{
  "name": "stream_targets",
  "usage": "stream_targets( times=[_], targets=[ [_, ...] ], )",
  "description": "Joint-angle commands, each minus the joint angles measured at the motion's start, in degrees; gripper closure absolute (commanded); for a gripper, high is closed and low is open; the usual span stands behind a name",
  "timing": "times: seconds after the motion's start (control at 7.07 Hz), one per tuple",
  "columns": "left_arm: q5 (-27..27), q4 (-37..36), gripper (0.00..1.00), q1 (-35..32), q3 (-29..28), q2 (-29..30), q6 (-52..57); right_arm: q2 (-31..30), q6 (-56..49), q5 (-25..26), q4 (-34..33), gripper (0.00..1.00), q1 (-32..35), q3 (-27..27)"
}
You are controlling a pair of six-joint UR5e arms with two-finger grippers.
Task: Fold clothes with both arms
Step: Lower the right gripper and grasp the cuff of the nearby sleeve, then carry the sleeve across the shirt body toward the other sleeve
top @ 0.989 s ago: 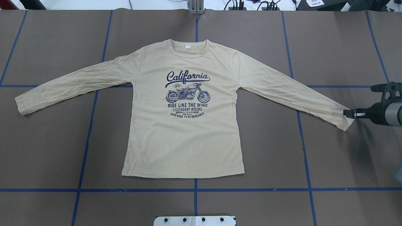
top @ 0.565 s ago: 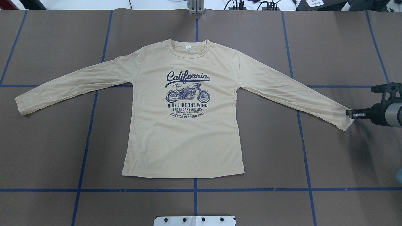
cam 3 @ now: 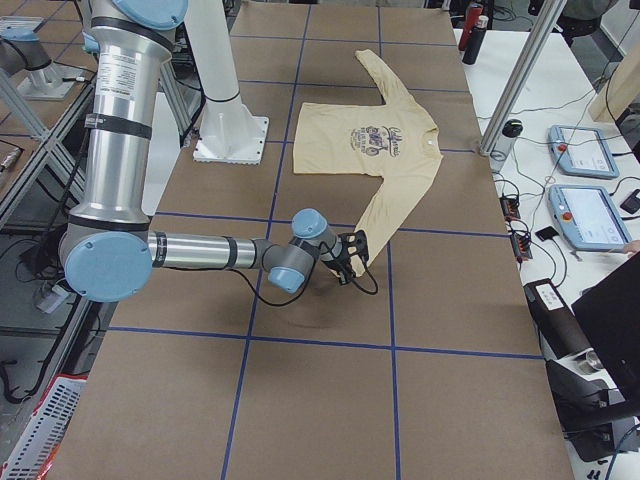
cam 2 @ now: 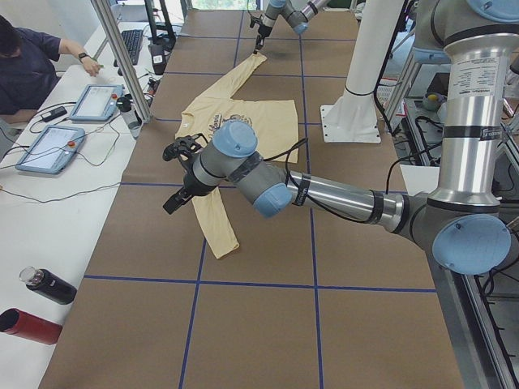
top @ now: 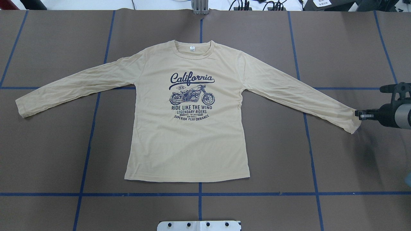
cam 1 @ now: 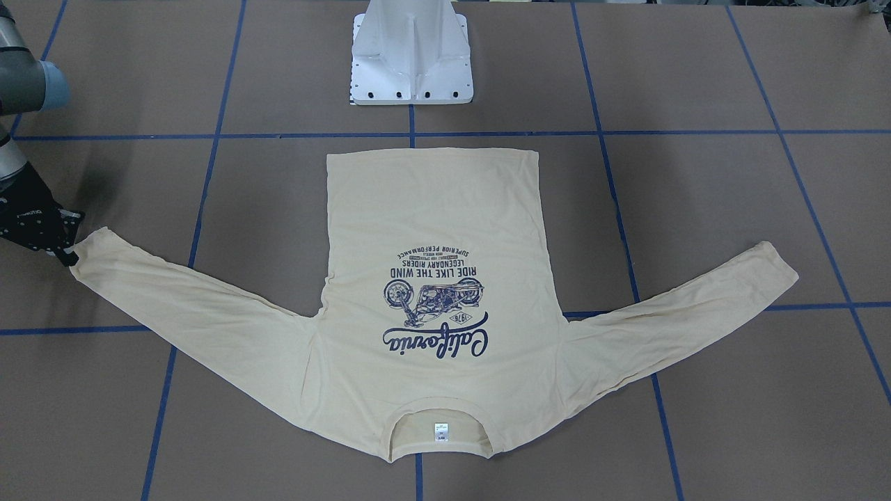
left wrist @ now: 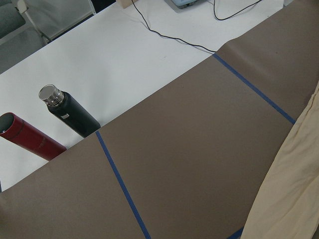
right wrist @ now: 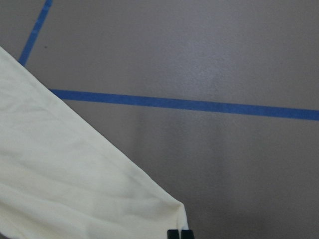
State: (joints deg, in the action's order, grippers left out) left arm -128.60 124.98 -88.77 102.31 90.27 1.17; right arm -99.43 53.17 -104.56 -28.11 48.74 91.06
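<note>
The cream-yellow long-sleeved T-shirt [top: 188, 138] lies flat and print up on the brown table, both sleeves spread out. My right gripper [top: 357, 114] is low at the cuff of the sleeve on my right. In the right wrist view its fingertips [right wrist: 174, 234] are pressed together at the puckered cuff corner [right wrist: 169, 211], so it is shut on the cuff. It also shows in the front-facing view [cam 1: 67, 256]. My left gripper [cam 2: 172, 203] shows only in the exterior left view, hovering above the other sleeve; I cannot tell if it is open or shut.
The white pedestal [cam 1: 412, 56] stands just behind the shirt's hem. Blue tape lines cross the table. A black bottle [left wrist: 70, 114] and a red bottle [left wrist: 30, 139] stand on the white desk beyond the table's left end, where an operator [cam 2: 24, 65] sits.
My right gripper has closed on the cuff. The rest of the shirt lies as before.
</note>
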Motion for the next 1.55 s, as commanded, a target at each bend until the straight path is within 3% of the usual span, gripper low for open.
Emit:
stream_targets(
  times=[0.0,0.28,0.71,0.85,0.99,1.41],
  targets=[
    [-0.07,0.00,0.00,0.00,0.09,-0.01,-0.02,2.03,0.00,-0.29,-3.77,1.00,0.39,4.19],
    [0.02,0.09,0.00,0.00,-0.09,-0.01,-0.02,10.95,1.83,-0.03,-17.43,1.00,0.39,9.37],
    [0.02,4.98,0.00,0.09,-3.50,0.08,-0.29,34.14,10.52,2.94,-41.15,1.00,-2.05,8.69],
    [0.02,6.23,0.00,0.09,-4.47,0.26,-0.38,40.74,14.46,5.39,-45.24,1.00,-3.29,6.60],
    [0.02,6.33,0.00,0.09,-4.40,0.26,-0.38,46.98,20.16,8.38,-45.63,1.00,-4.95,1.80],
    [0.11,6.42,0.00,0.09,-4.48,0.17,-0.38,73.51,30.21,18.58,-45.37,1.00,-10.67,-26.12]
  ],
)
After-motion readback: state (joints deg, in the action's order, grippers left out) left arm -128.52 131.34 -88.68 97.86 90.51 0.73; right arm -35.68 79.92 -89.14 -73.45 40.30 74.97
